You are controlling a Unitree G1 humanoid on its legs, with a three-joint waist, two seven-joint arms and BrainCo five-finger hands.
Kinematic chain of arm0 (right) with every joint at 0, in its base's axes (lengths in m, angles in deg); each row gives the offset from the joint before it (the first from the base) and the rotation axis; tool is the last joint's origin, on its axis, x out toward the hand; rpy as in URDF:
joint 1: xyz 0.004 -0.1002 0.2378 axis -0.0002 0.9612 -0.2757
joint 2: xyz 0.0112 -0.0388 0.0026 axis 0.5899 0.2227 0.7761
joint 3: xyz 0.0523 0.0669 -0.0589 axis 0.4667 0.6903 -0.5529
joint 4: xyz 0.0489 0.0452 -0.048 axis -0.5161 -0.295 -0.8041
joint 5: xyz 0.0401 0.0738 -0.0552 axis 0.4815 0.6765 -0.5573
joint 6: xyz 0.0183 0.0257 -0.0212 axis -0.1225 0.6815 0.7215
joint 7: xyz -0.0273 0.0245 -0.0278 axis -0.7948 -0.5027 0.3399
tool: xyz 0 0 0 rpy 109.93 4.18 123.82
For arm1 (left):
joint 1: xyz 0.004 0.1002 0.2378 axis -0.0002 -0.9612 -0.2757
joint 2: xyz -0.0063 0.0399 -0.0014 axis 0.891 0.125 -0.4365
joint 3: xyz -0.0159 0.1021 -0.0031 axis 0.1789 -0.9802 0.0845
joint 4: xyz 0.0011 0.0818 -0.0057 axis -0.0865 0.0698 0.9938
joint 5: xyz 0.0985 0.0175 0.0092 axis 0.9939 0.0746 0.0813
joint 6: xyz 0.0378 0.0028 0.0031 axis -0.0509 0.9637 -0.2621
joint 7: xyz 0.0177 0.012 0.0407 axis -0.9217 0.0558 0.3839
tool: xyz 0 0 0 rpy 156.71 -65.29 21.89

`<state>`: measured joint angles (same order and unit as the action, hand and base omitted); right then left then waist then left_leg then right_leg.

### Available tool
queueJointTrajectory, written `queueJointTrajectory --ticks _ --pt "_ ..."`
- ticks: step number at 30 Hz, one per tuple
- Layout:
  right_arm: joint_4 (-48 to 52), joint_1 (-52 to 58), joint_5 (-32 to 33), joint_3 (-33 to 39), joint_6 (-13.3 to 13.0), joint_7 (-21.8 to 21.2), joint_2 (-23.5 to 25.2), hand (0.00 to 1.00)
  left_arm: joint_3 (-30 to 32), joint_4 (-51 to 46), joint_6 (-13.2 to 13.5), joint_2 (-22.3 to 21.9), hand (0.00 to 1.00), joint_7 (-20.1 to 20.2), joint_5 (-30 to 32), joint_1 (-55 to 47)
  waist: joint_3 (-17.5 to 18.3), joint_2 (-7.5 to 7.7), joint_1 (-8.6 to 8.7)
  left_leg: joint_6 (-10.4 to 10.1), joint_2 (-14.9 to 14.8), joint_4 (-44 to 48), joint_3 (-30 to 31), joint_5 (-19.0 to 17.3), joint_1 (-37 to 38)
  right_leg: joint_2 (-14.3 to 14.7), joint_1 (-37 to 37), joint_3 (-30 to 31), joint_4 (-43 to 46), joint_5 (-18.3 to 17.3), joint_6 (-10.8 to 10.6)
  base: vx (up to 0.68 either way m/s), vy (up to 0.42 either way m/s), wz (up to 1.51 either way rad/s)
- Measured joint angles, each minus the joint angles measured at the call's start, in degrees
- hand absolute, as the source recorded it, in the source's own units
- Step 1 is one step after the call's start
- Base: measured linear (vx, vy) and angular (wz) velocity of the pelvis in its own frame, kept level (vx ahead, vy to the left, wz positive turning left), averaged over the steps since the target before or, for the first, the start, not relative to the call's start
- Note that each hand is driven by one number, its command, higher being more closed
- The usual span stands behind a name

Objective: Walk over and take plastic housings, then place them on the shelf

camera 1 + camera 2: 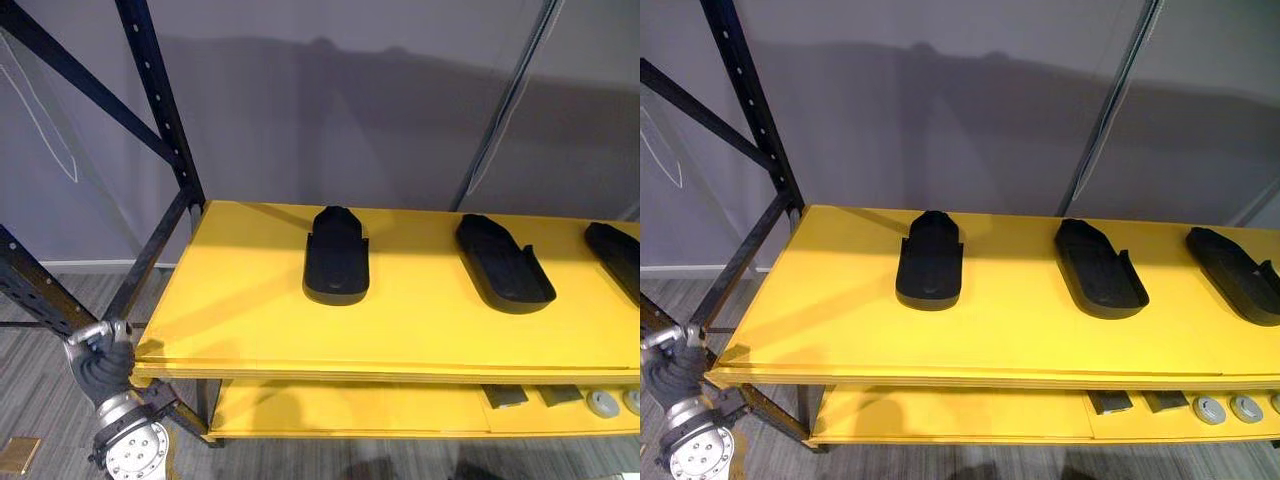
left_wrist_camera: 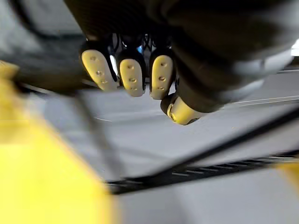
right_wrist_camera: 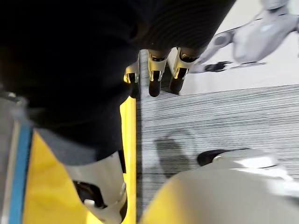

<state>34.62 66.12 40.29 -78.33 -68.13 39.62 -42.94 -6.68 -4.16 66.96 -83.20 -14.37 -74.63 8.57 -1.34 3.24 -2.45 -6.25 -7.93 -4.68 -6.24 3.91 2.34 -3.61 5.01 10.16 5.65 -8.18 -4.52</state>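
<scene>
Three black plastic housings lie in a row on the yellow top shelf board (image 1: 240,310): one left of centre (image 1: 336,258), one in the middle (image 1: 503,262), one at the right edge (image 1: 615,258). My left hand (image 1: 100,368) hangs low beside the shelf's front left corner, at about the height of the board. In its wrist view its fingers (image 2: 133,74) are curled with the thumb close by, and it holds nothing. My right hand (image 3: 156,77) has straight fingers pointing down at the floor beside a yellow board edge (image 3: 131,140), also holding nothing.
A black steel upright (image 1: 160,110) and diagonal braces stand at the shelf's left end. The lower yellow board (image 1: 330,408) carries small grey blocks (image 1: 505,396) and round silver parts (image 1: 602,403) at the right. A grey wall is behind, and the floor is striped grey carpet (image 3: 210,126).
</scene>
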Motion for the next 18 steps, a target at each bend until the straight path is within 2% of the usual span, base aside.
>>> queueJointTrajectory --ticks 1,2,3,6,10,18 --pt "0.3 -0.1 0.0 0.0 0.0 0.0 0.1 0.00 0.6 2.6 -0.7 -0.1 1.00 0.1 0.2 0.0 0.0 -0.02 0.02 0.0 0.0 0.1 -0.1 0.0 0.0 0.0 0.0 0.0 0.0 0.0 0.0 -0.03 0.009 -0.06" --pt "1.6 -0.3 0.0 0.0 0.1 -0.2 0.5 0.00 1.9 9.0 -2.6 -0.8 1.00 0.9 0.3 0.0 0.0 0.06 0.06 0.0 -0.1 0.2 -0.3 -0.1 0.2 0.0 0.0 0.1 0.0 0.0 0.0 -0.03 0.009 -0.07" --pt "2.0 -0.3 0.0 0.0 0.2 -0.3 0.6 0.00 2.5 11.8 -3.5 -1.1 0.00 1.1 0.3 0.0 0.1 0.13 0.08 0.0 -0.1 0.3 -0.4 -0.2 0.2 0.0 0.0 0.1 0.0 0.0 0.0 -0.02 0.011 -0.06" --pt "2.3 -0.9 0.0 0.0 0.5 -0.5 1.4 0.00 3.4 28.2 -5.8 -1.0 0.00 3.0 0.2 0.3 0.2 0.28 -0.01 0.3 0.1 0.3 -1.0 0.0 1.3 -0.3 0.0 0.2 0.6 -0.5 -0.1 -0.02 0.009 -0.06" --pt "2.9 -1.7 0.0 0.2 0.6 -0.9 3.6 0.00 3.5 48.3 -6.6 -0.7 0.00 6.3 -0.1 1.0 0.3 0.22 0.01 0.3 0.1 -0.3 -1.8 0.0 1.9 -0.3 -0.4 0.6 1.0 -0.9 0.1 -0.02 0.010 -0.07" --pt "-2.8 -5.1 0.0 2.6 0.7 -0.8 4.0 0.00 -0.5 58.1 -5.8 1.4 0.00 9.9 -0.2 3.1 0.2 -0.04 0.18 0.2 0.4 -0.3 -2.1 -0.1 1.9 -0.3 -0.8 1.4 0.8 -0.9 0.2 0.00 0.006 -0.03"
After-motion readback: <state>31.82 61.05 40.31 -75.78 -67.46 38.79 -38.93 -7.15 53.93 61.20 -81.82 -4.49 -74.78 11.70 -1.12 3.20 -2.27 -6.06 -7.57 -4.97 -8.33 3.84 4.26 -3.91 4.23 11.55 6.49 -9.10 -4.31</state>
